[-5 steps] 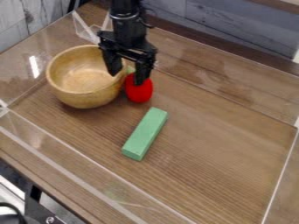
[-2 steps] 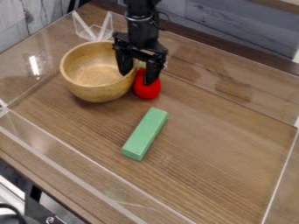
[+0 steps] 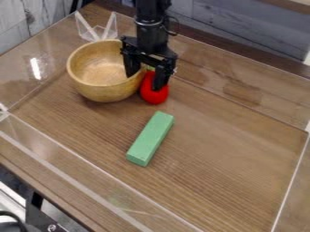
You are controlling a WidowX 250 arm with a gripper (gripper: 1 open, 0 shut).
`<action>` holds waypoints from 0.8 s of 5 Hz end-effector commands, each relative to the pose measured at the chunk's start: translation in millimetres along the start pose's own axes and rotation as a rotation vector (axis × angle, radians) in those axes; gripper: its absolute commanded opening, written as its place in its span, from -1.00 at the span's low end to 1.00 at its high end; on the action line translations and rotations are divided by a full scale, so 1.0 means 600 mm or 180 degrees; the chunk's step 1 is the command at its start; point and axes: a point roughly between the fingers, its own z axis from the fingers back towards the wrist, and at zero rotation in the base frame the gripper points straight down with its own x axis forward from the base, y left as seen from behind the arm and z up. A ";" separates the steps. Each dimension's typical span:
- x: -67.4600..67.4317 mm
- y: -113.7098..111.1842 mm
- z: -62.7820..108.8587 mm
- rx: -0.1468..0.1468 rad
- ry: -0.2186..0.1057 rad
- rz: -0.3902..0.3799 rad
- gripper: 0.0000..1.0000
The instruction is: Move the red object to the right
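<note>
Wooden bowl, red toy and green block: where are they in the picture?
Bowl [image 3: 101, 89]: camera view, inner wall.
Red toy [image 3: 154, 91]: camera view, middle of its body.
Green block [image 3: 150, 139]: camera view, middle of its top.

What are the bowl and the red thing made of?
The bowl looks like smooth wood, maybe bamboo, because it's honey-brown with a soft shine. The red toy fruit is probably fabric: it's bright and matte.

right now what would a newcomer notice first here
Probably the red fruit, bright against the wood and right by the black end effector at the back of the table. Next, the large round wooden bowl just left of it in the picture, then the long green block lying nearer the camera.
</note>
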 end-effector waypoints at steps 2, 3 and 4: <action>-0.007 0.010 -0.005 0.0019 -0.0061 0.0149 -1.00; -0.024 0.007 -0.014 -0.0002 -0.0041 0.0179 -1.00; -0.039 0.003 -0.024 -0.0020 -0.0017 0.0213 -1.00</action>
